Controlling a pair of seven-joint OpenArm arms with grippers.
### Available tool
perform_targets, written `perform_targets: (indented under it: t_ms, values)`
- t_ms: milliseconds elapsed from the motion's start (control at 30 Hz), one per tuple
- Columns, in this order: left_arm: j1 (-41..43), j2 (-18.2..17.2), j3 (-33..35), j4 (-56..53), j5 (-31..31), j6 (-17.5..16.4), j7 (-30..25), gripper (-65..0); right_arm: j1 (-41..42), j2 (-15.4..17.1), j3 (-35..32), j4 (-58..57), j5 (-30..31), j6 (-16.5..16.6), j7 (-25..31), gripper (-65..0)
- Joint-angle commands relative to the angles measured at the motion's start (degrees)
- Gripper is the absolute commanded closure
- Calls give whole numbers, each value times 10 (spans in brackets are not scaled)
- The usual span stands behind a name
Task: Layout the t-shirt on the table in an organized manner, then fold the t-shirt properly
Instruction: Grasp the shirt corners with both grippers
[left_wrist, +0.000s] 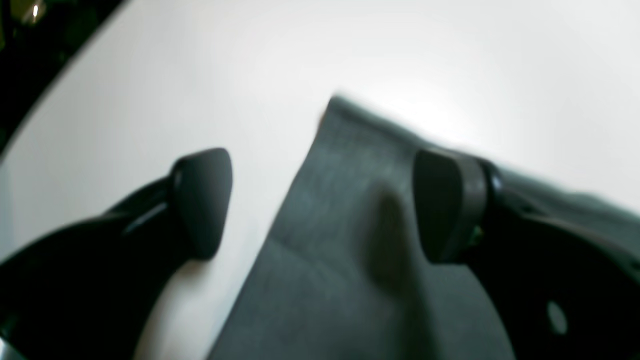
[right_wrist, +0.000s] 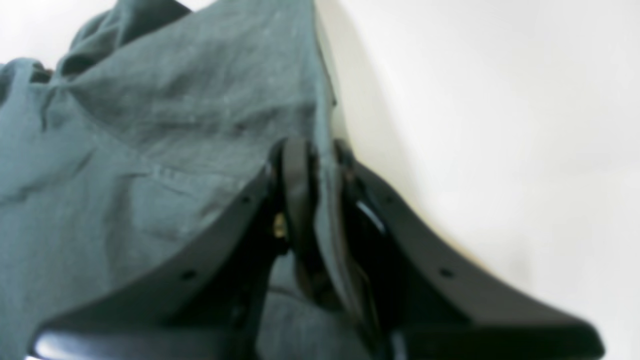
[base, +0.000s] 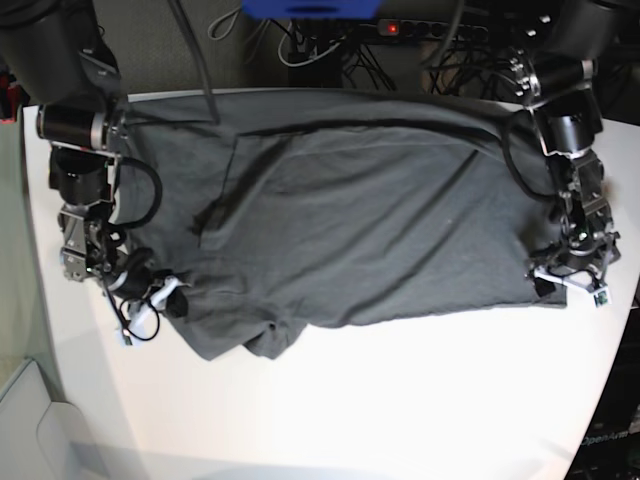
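The dark grey t-shirt (base: 350, 220) lies spread wide across the far half of the white table (base: 400, 400), with wrinkles and a bunched lower-left corner. In the right wrist view my right gripper (right_wrist: 317, 165) is shut on the shirt's edge (right_wrist: 150, 125), a strip of cloth pinched between its fingers; in the base view it sits at the shirt's left end (base: 165, 295). My left gripper (left_wrist: 322, 200) is open, fingers wide apart, over a shirt corner (left_wrist: 340, 240) that lies flat on the table (left_wrist: 250, 60). It stands at the shirt's right end (base: 570, 285).
Cables and a power strip (base: 400, 28) lie behind the table's far edge. The table's edge, with dark floor beyond it (left_wrist: 30, 50), runs through the upper left of the left wrist view. Bare white table (right_wrist: 500, 125) lies right of the right gripper.
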Motion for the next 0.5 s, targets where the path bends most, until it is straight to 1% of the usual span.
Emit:
perform_targets:
  t_ms: [0,233,333,400,467]
  values:
    - [-22,-19,1,-7,-3,-1,-16,-543,17,6,1,10,8,4,12,-60]
    - [-50,-24,3,-71,-3,-5,-17,-543,17,8,1,10,8,4,12,-60]
    - [-50,-24,3,-80,-3,-5,-17,-537,17,8,1,10,8,4,13,-60]
    - [-50,-22,3,-80,-3,-6,-17,-483,17,8,1,10,8,4,14,-60]
    - [-50,-21,3,-80,-3,-6,-17,-389,17,8,1,10,8,4,14,-60]
